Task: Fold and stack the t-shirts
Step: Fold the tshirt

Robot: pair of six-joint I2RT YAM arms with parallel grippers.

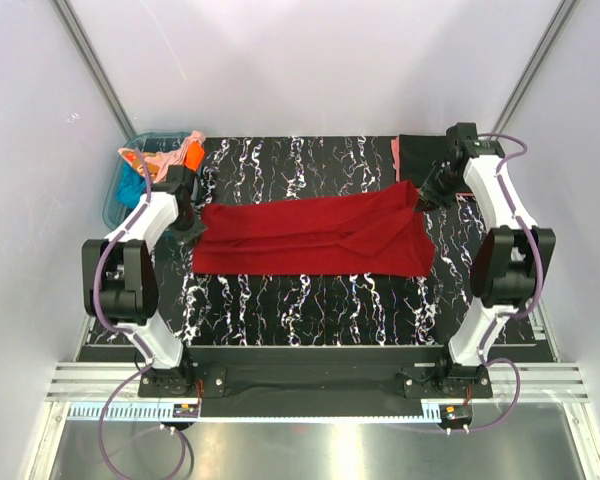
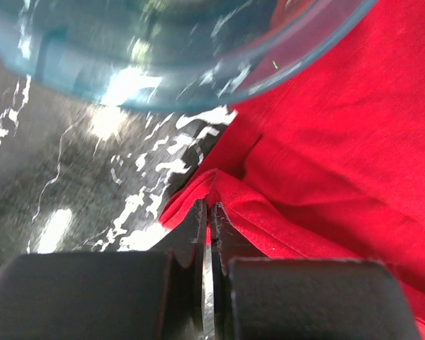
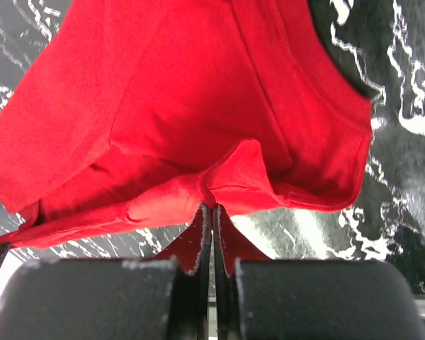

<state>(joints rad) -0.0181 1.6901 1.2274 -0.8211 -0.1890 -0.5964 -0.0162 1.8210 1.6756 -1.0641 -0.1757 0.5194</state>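
Two pinches: left gripper (image 2: 207, 212) & right gripper (image 3: 211, 211) each clamped on opposite ends of the dark red t-shirt (image 1: 310, 235), spread mid-table btwn blue tub (image 1: 110, 200) & black t-shirt (image 1: 420, 155); fold underway, next likely needs both lifting together w/ even tension.

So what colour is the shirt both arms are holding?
The shirt is dark red; top external view shows it best.

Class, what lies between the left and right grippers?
The dark red t-shirt spans it, pinched by the left gripper and right gripper at its ends; the top view shows this.
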